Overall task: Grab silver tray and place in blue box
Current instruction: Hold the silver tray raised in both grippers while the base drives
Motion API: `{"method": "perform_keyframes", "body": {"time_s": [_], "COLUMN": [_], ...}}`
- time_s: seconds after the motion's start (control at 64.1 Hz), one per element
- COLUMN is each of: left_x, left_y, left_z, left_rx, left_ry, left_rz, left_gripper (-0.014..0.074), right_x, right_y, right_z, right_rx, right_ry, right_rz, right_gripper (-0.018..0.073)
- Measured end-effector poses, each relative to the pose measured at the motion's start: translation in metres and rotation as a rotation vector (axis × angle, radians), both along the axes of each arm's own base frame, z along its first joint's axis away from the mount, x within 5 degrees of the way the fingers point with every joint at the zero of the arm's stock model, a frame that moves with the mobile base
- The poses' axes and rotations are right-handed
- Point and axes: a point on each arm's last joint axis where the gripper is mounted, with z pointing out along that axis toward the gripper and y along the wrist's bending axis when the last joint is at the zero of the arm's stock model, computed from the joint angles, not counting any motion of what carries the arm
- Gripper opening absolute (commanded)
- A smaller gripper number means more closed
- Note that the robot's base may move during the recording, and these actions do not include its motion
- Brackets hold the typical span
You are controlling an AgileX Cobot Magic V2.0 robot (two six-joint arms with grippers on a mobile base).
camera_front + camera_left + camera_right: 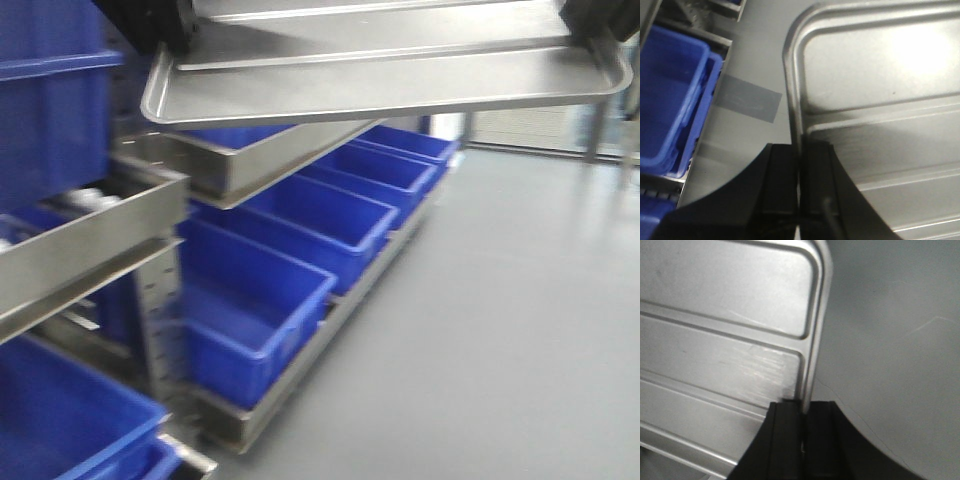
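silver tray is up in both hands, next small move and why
Probably carry the silver tray left toward the blue box, keeping it level: left hand and right hand each pinch a rim, and it hangs over the grey floor.

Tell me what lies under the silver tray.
The silver tray, clamped by the left gripper and right gripper, hangs over grey floor, with a steel rack of blue bins beside. The tray hides whatever lies directly beneath its middle.

Shiny silver tray, blue bins.
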Motion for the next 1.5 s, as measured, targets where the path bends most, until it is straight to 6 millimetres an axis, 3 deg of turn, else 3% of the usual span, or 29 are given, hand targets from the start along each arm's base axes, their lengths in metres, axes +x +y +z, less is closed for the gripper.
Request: {"method": "perform_keyframes", "body": {"time_s": [1.497], "left_x": [0.0000], "left_y": [0.0000], "left_z": [0.0000], "left_rx": [0.000], "left_ry": [0.000], "left_rz": [0.000], "left_gripper": [-0.0098], "right_x": [-0.0001], "right_y": [0.0000], "right_z": [-0.0001], "right_rx": [-0.001], "right_ry": [0.001], "right_rz": [0.000], "right_gripper": [0.0057]}}
